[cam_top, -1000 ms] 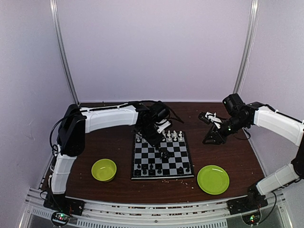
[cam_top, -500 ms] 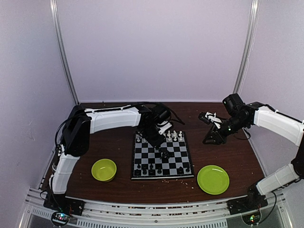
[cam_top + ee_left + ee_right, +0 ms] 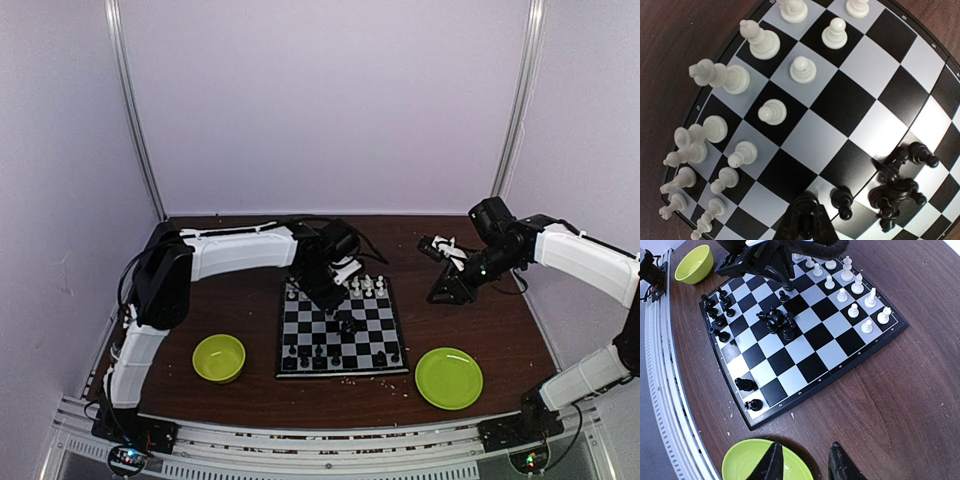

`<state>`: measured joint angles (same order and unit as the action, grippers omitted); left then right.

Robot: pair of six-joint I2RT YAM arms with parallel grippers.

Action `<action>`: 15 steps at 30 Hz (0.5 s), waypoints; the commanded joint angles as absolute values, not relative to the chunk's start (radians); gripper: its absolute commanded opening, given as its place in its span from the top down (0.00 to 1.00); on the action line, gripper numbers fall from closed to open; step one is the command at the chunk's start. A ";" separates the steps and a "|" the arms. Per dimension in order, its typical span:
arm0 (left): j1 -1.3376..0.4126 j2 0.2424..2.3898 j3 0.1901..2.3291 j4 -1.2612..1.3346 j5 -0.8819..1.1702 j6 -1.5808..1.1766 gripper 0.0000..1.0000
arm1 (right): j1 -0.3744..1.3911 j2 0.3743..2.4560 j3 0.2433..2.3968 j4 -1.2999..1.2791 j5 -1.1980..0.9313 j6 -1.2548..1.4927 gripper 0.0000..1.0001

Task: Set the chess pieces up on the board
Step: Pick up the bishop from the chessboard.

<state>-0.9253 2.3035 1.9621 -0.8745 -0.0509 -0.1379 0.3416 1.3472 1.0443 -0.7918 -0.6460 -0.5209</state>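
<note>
Looking across the brown counter (image 3: 500,320), you have the left arm (image 3: 235,248) stretched from the left edge over the far-left corner of the board (image 3: 375,332). The right arm (image 3: 585,260) bends in from the right edge, its end off the board. The board lies flat at mid-counter, closer to the near edge. A green plate (image 3: 449,378) sits off its near-right corner and a green bowl (image 3: 219,358) off its near-left corner, both apart from it. Your left tool (image 3: 805,215) points down over the board with its fingers nearly closed. A black piece shows between them, and a black pawn (image 3: 842,199) stands just beside the tip. Your right tool (image 3: 805,452) hangs spread, holding nothing. White pieces (image 3: 367,285) fill the board's far rows. Black pieces (image 3: 318,352) line its near edge, and a heap of black ones (image 3: 776,320) lies tumbled near the middle squares.
</note>
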 commanded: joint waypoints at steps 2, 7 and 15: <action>-0.926 2.148 1.945 -0.869 -0.116 -0.141 1.00 | 0.340 1.352 1.075 -0.802 -0.631 -0.526 0.70; -0.969 2.028 1.863 -0.760 -0.045 -0.138 1.00 | 0.340 1.346 1.075 -0.801 -0.631 -0.526 0.70; -1.076 2.004 1.786 -0.696 0.142 -0.024 1.00 | 0.339 1.335 1.073 -0.796 -0.609 -0.523 0.70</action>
